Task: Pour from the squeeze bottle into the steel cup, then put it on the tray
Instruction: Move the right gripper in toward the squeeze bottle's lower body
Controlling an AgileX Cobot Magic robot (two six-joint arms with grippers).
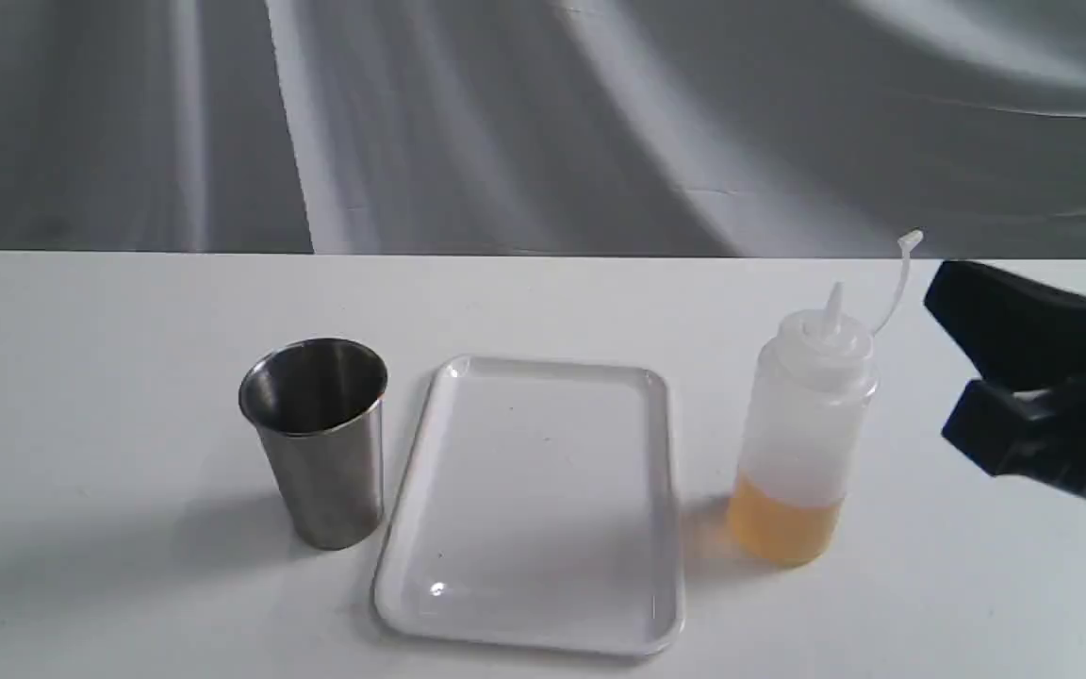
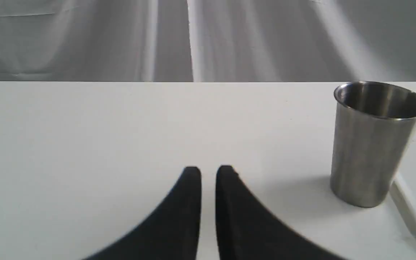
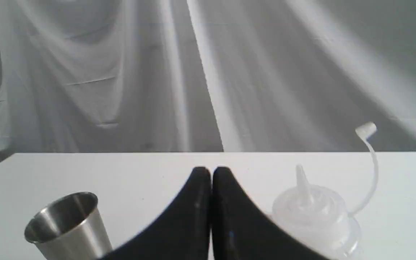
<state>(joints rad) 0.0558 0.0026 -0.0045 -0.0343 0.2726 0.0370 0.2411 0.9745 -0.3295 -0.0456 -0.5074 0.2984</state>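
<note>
We judge the step in hand to be the reach for the squeeze bottle (image 1: 802, 443), which nothing holds. It stands on the bench (image 1: 81, 377) just right of the tray (image 1: 524, 647) in the exterior view, close to the rim but apart from it. The steel cup (image 1: 317, 443) stands upright beside the tray's opposite edge.

The bottle's long axis is vertical. Its nozzle (image 1: 832, 304) points straight up and is uncovered, and the tethered cap (image 1: 911, 241) arcs up and away from the tray. Amber liquid fills only the bottom part.

In its wrist view the right claw (image 3: 211, 169) has its fingers pressed together, with barely a hairline between them. In the exterior view it sits near the bottle's right side without touching it. The left claw (image 2: 208, 168) is empty, with only a narrow slit between its fingers, and sits well apart from the cup.

To do this well, we spread the right claw wide before closing in and come level at the bottle's mid-body, clear of the strap. We pinch gently, since the soft wall would likely squirt through the open nozzle. We keep the axis upright until the nozzle is over the cup's mouth
</note>
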